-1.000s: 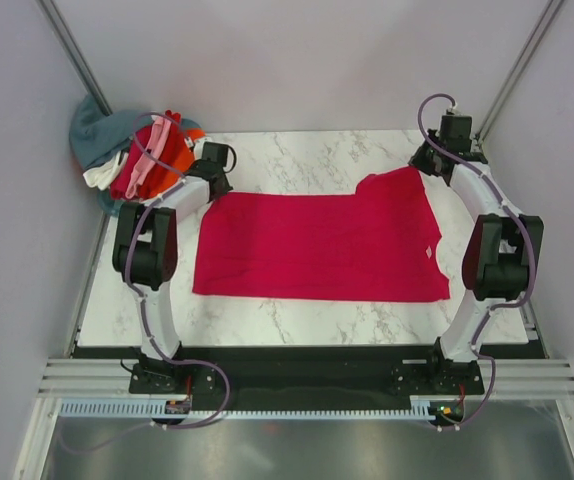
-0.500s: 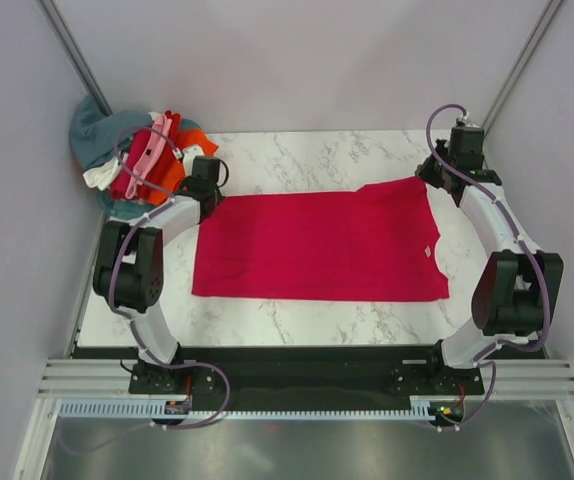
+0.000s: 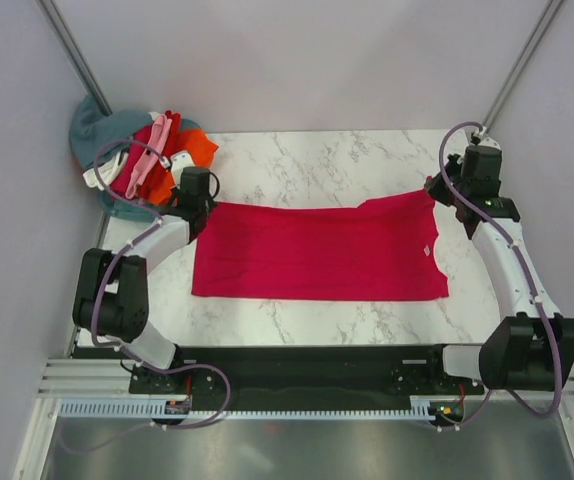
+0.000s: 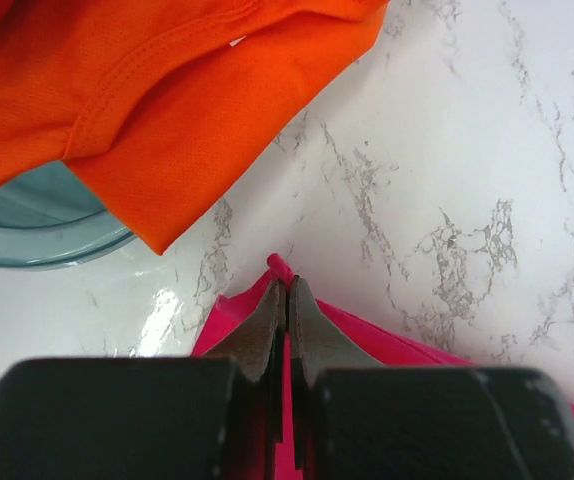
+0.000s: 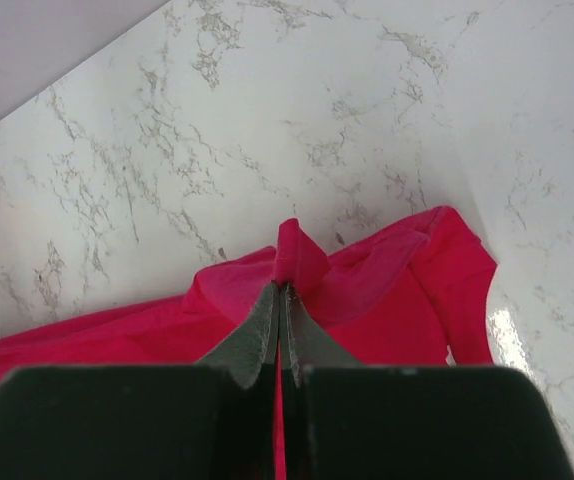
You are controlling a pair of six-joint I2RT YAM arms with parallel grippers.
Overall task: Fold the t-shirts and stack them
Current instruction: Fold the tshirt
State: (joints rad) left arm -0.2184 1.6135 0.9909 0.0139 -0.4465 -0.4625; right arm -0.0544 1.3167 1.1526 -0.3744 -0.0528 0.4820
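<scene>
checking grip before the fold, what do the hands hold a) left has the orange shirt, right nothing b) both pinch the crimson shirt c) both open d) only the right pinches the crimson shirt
b: the wrist views show the left hand and the right hand each shut on a pinch of the crimson shirt at its far edge; the orange shirt lies apart, untouched.

Crimson tee spread — others (heaped) rear-L
</scene>
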